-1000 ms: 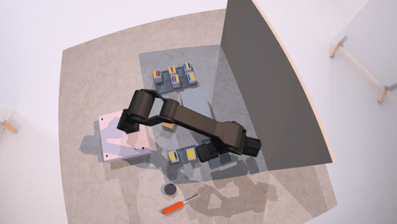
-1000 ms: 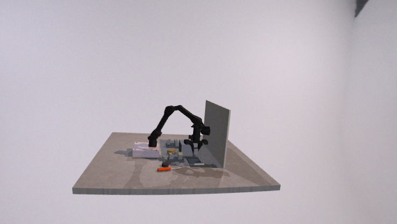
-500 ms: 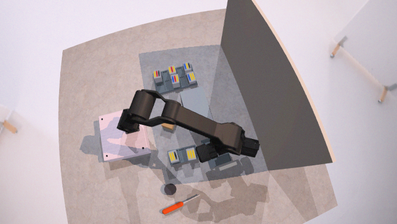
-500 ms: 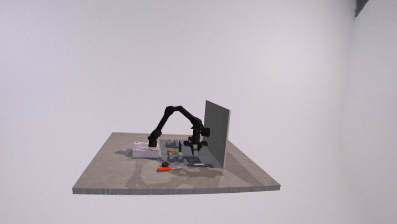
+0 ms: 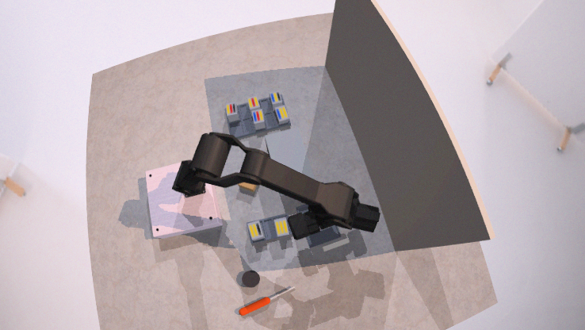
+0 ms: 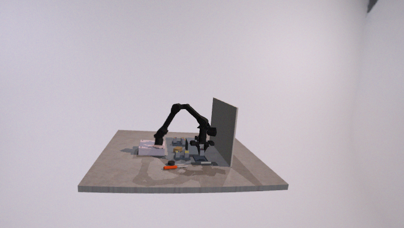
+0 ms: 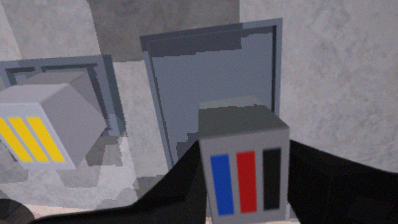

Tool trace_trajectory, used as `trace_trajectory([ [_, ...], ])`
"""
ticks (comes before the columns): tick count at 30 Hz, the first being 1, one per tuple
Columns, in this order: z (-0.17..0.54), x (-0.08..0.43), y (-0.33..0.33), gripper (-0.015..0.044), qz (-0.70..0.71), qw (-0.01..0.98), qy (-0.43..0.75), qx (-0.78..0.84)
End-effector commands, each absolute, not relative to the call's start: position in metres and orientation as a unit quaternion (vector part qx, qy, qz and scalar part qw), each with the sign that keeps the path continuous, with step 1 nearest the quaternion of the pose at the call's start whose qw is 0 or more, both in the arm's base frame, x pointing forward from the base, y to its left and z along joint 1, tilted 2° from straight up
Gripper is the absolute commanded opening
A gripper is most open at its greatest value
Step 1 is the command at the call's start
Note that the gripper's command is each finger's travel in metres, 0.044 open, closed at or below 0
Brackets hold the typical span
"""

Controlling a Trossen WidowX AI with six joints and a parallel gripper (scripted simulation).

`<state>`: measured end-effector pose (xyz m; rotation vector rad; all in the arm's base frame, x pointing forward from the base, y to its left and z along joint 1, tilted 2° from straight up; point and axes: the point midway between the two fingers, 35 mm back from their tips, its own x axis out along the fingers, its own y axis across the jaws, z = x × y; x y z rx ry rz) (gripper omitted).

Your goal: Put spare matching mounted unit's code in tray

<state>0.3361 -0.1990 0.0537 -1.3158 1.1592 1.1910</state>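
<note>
Clamped on a gray block with blue, red and black stripes (image 6: 201, 152) (image 7: 245, 175), the arm's gripper (image 6: 202, 147) (image 7: 232, 142) holds it above the shallow tray (image 5: 323, 237) (image 6: 199, 158) (image 7: 215, 75), over toward the bench's near right corner as the exterior view has it. Biggest of all is the bench (image 5: 135, 102) (image 6: 113, 170) itself, with a tall dark panel (image 5: 393, 135) (image 6: 223, 130) standing upright toward its right edge. The black arm (image 5: 286, 176) (image 6: 166, 121) arches across from a pale pink box (image 5: 184, 221) (image 6: 151, 151) nearer the left edge. Toward the far edge sits a rack (image 5: 241, 131) (image 6: 177, 144) carrying five striped blocks. Closer to the near edge, just left of the tray, a smaller rack (image 5: 268, 234) (image 6: 182, 158) (image 7: 116, 100) bears two blocks, one with three yellow stripes (image 5: 281, 226) (image 6: 186, 154) (image 7: 50, 125). An orange-handled screwdriver (image 5: 254, 306) (image 6: 170, 167) lies nearest the near edge, beside a dark round piece (image 5: 250, 278) (image 6: 171, 163) (image 7: 14, 212).
</note>
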Motion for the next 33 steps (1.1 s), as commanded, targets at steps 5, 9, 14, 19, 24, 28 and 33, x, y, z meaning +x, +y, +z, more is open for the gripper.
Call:
trace_trajectory([
  [5, 0.047, 0.336, -0.198, 0.0000, 0.490, 0.490, 0.475, -0.542],
  [9, 0.044, 0.336, -0.198, 0.0000, 0.490, 0.490, 0.475, -0.542],
  [14, 0.039, 0.335, -0.198, 0.0000, 0.491, 0.490, 0.475, -0.542],
  [19, 0.035, 0.335, -0.197, 0.0000, 0.491, 0.490, 0.475, -0.542],
  [24, 0.031, 0.334, -0.197, 0.0000, 0.491, 0.490, 0.475, -0.542],
  [28, 0.028, 0.334, -0.197, 0.0000, 0.491, 0.489, 0.475, -0.542],
  [33, 0.029, 0.333, -0.197, 0.0079, 0.490, 0.489, 0.477, -0.541],
])
